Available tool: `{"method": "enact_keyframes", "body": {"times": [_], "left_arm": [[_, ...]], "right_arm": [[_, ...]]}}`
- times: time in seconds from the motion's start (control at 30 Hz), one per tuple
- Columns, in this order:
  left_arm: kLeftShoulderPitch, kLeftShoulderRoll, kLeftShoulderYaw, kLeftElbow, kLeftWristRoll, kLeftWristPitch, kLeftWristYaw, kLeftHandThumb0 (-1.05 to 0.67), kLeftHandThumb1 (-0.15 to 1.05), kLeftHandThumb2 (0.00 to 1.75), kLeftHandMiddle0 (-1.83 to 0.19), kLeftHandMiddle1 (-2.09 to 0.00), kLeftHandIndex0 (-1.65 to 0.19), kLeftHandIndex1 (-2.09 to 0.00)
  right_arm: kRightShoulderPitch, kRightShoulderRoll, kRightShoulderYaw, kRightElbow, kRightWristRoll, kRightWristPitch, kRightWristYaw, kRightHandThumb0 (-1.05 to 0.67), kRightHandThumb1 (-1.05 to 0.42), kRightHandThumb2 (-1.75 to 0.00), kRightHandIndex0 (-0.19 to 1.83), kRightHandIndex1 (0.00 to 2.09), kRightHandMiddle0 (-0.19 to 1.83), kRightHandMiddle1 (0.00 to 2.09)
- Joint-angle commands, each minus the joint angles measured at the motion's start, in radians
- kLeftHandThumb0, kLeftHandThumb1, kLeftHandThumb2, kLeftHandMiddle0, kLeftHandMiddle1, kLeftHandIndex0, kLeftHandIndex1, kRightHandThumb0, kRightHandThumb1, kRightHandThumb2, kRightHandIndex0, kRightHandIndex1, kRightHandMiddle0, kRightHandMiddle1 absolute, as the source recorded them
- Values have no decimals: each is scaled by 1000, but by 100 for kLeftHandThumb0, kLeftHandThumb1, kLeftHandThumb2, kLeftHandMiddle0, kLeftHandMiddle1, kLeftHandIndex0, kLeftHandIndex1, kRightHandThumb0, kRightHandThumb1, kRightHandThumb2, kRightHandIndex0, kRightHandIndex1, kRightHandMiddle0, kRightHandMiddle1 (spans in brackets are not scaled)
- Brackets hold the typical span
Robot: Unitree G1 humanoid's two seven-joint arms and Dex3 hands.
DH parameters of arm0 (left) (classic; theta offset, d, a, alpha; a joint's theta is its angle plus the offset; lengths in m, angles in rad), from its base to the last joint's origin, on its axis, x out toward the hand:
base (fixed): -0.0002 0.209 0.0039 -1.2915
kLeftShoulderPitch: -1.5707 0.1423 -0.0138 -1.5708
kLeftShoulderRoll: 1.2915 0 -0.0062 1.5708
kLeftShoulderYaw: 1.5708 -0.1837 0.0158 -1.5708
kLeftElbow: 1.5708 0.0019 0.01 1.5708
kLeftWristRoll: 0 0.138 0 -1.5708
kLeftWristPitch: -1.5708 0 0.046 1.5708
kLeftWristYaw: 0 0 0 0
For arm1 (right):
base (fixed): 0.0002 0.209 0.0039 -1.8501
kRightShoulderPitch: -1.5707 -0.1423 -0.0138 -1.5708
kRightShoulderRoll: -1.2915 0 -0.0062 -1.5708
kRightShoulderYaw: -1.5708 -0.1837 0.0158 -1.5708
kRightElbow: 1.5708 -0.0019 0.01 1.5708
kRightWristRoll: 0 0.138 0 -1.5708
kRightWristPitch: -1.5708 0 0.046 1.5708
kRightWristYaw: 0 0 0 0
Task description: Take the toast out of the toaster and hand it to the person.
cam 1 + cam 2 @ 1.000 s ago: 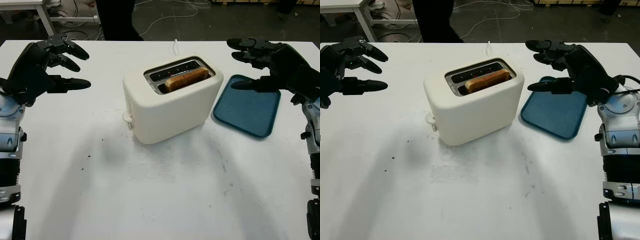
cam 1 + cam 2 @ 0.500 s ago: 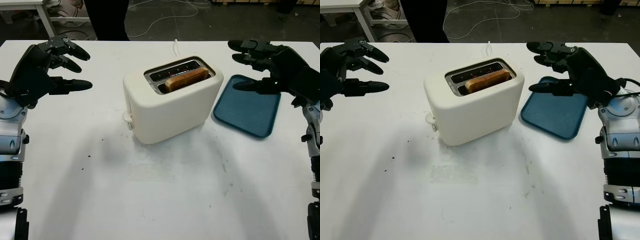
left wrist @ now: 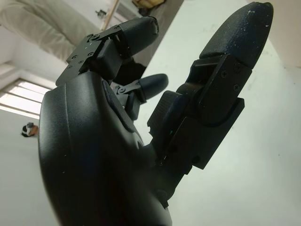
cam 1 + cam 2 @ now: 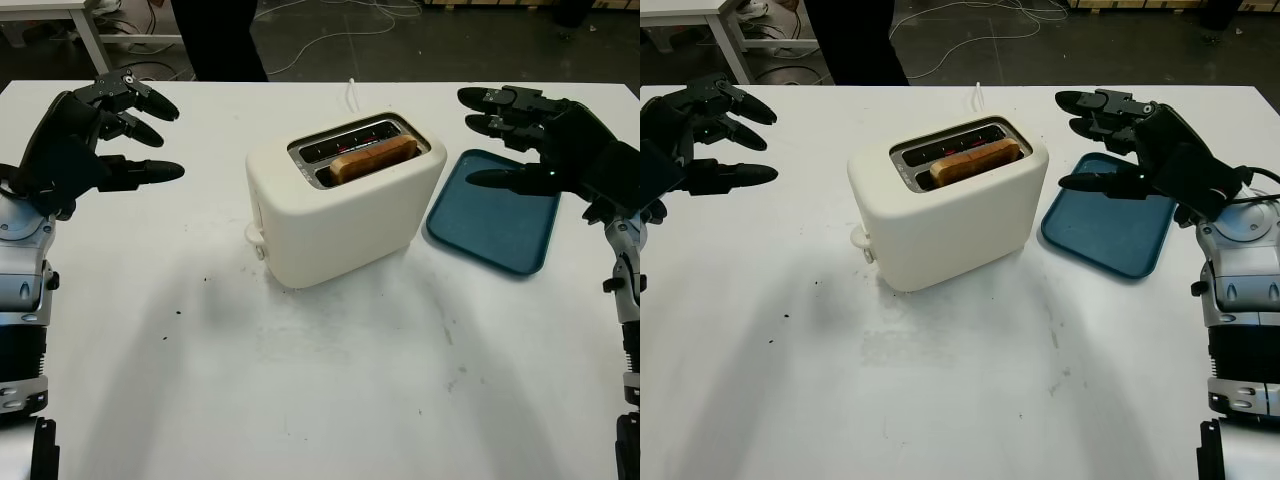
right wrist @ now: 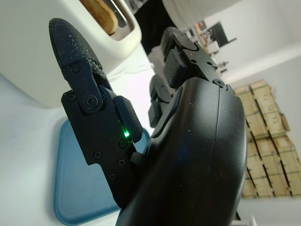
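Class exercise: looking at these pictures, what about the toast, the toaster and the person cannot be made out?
- Toast: its lower part, sunk in the toaster slot, both eye views.
- Toaster's far side and cord end: hidden behind its body.
- Person: cut off by the top edge; hands unseen.

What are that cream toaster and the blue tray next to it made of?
The toaster looks like matte cream plastic: smooth, rounded, seamless shell, with a shinier, metal-looking rim around its slots. The tray looks like moulded plastic, dull blue with a raised lip. Neither can be confirmed by sight.

Bare table (image 4: 300,380) surrounds the toaster (image 4: 340,205); a blue tray (image 4: 495,222) lies just right.
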Motion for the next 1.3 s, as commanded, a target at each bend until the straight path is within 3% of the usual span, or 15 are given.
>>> {"method": "enact_keyframes", "body": {"times": [0.0, 1.27], "left_arm": [[6, 1, 4, 2, -6, -12, 3, -105, 72, 0, -35, -131, -36, -119], [-3, 1, 3, 20, -5, -21, 3, -105, 71, 0, -36, -129, -36, -119]], "right_arm": [[6, 9, -10, -21, 17, 0, -4, -74, -76, 0, 28, 18, 37, 0], [-1, 18, -4, -26, 9, 7, -12, -75, -76, 0, 24, 28, 39, 1]]}}
